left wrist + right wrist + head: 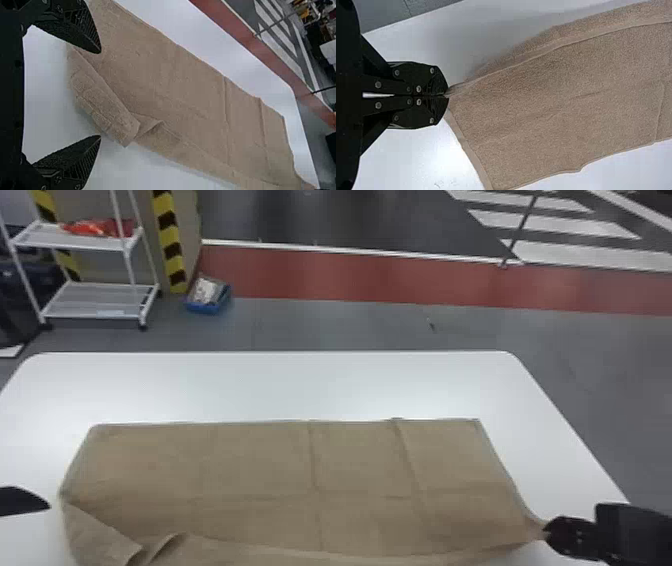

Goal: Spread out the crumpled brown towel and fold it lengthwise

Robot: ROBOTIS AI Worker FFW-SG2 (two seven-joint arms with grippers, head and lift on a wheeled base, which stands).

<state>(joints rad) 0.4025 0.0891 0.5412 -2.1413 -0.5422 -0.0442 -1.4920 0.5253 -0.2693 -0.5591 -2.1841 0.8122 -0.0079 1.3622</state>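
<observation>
Jaws wide on left gripper [22,501], partly cropped in head view, right gripper [545,532] pinching brown towel [260,470], gripped bit hidden

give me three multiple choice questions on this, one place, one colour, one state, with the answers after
1. Where is the right gripper on the towel?
A. Far left corner
B. Near right corner
C. Middle of the far edge

2. What colour is the tabletop?
A. White
B. Green
C. Black

3. How does the left gripper stand?
A. Shut on the towel
B. Shut on nothing
C. Open

Answers:
1 B: the head view shows it pinching the towel there.
2 A: a white surface lies beyond the towel's far edge.
3 C: its tips are wide apart in the left wrist view.
</observation>
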